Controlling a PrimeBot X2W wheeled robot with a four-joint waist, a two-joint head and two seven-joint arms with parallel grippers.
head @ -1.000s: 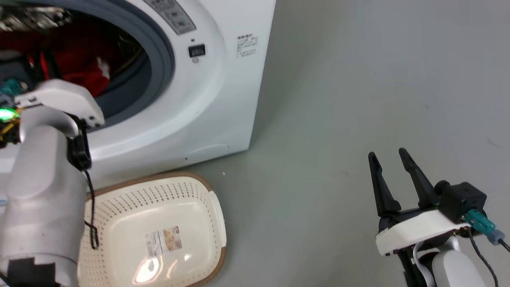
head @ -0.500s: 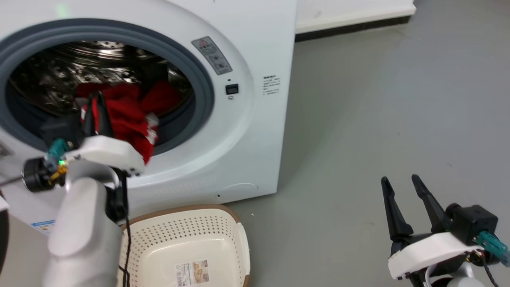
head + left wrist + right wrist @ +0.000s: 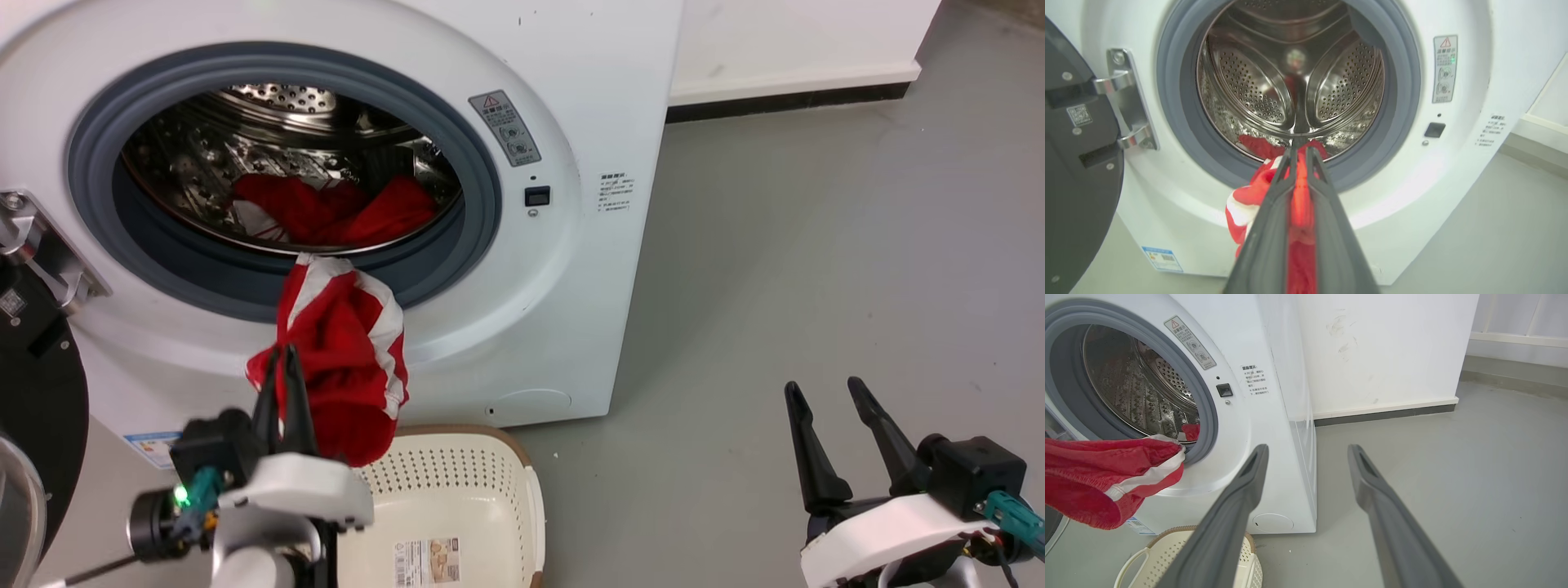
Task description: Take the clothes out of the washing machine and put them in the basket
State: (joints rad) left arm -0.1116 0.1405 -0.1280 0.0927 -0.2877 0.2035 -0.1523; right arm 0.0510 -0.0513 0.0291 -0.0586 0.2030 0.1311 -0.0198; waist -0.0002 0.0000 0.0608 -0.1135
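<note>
The washing machine (image 3: 571,269) stands with its round opening uncovered. Red clothes (image 3: 326,214) lie at the bottom of the steel drum (image 3: 1257,90). One red garment with white stripes (image 3: 347,343) trails from the drum over the grey rim and hangs in front of the machine. My left gripper (image 3: 279,359) is shut on its lower part, just above the far edge of the cream basket (image 3: 490,490) on the floor. In the left wrist view the fingers (image 3: 1274,192) pinch red fabric (image 3: 1299,200). My right gripper (image 3: 822,384) stands open and holds nothing, low at the right.
The machine's dark door (image 3: 33,384) hangs open at the left on a steel hinge (image 3: 1126,102). Grey floor (image 3: 800,245) spreads to the right of the machine. A white wall with a dark skirting (image 3: 1384,414) runs behind.
The head camera has tilted up. My left gripper has drawn back out of the drum, pulling a red garment over the rim to above the basket. The right gripper is unchanged.
</note>
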